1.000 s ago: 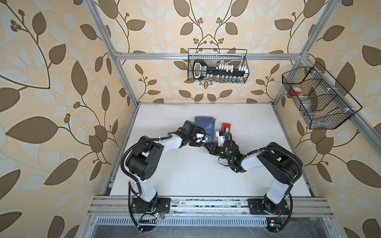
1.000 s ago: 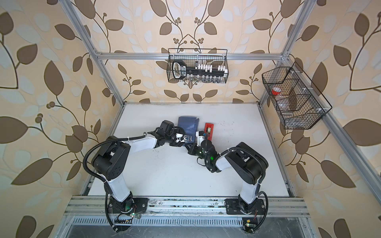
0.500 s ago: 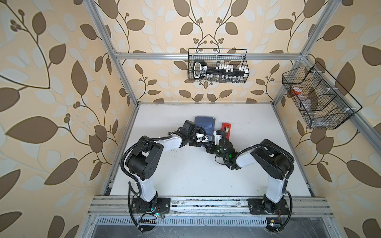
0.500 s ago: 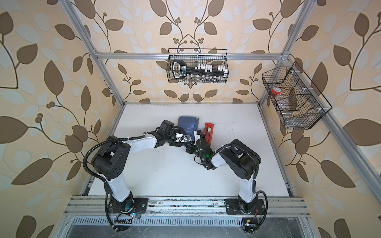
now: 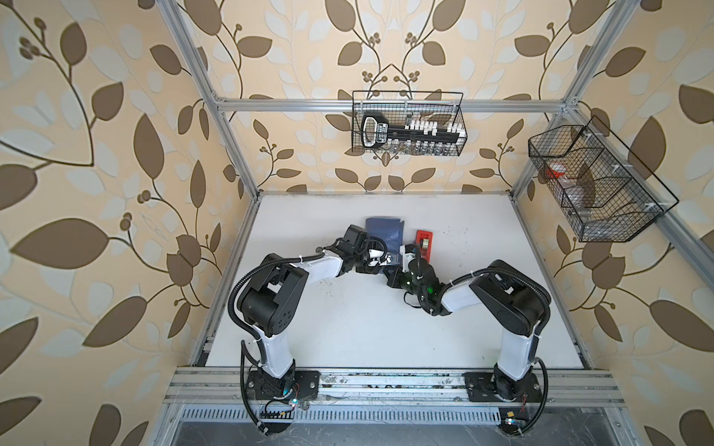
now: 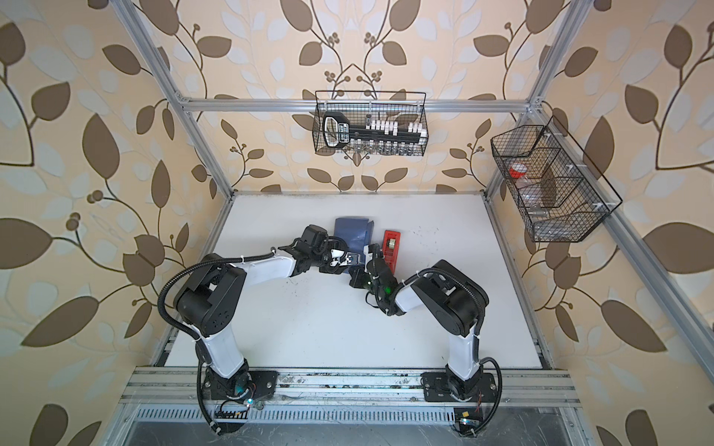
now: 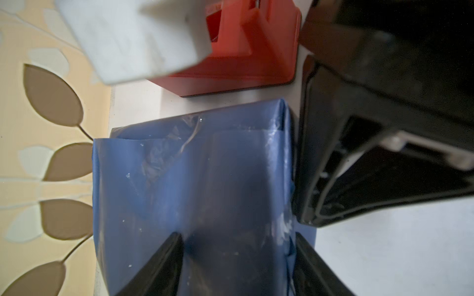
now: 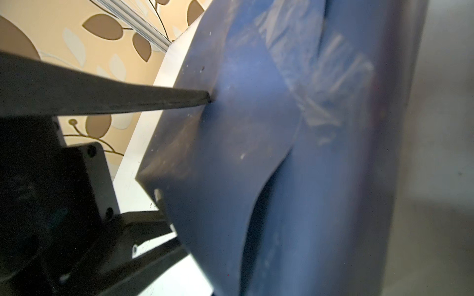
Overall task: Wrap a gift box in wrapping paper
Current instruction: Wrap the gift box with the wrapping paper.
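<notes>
Because thin slate-blue wrapping paper (image 7: 154, 192) likely springs back, press folds flat: right hand (image 8: 202, 100) closed, tip on flap; left hand (image 7: 237, 238) spread atop.

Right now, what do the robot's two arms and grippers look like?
The left arm and right arm match: smooth white tubes between chunky black joints. Ribbed black cables loop along them. A green light glows near the right wrist. The left gripper and right gripper are black; the left's fingers taper to thin tips.
</notes>
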Action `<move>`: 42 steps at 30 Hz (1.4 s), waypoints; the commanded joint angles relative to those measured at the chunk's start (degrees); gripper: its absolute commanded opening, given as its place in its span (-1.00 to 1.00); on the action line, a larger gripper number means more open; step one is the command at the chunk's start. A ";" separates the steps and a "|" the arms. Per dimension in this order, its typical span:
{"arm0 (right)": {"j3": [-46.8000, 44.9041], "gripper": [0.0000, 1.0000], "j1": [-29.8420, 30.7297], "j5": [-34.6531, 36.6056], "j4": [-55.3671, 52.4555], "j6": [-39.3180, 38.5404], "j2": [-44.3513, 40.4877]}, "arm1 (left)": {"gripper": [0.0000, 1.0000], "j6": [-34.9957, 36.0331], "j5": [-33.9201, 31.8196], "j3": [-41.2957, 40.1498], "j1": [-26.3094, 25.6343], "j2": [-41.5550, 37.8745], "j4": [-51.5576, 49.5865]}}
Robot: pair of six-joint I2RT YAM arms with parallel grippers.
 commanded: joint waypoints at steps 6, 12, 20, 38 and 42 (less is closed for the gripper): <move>-3.41 -0.63 -1.50 -3.38 -0.98 -6.48 -8.92 | 0.32 -1.41 0.63 -1.60 -1.09 3.77 -12.61; -13.49 -0.33 -2.72 -7.51 -1.21 -12.83 -21.60 | 0.39 0.76 1.00 0.35 -1.02 3.41 -15.89; -18.87 0.42 -5.02 -3.13 -11.93 -34.30 -33.95 | 0.53 3.94 6.52 9.39 1.00 -0.04 -32.89; -0.33 0.67 -1.57 2.88 -13.48 -37.37 -7.80 | 0.64 -30.31 9.46 24.50 9.52 -2.53 -37.46; 1.65 0.65 -1.32 6.56 -15.21 -37.92 -5.53 | 0.65 -40.90 8.26 27.51 10.03 1.24 -38.50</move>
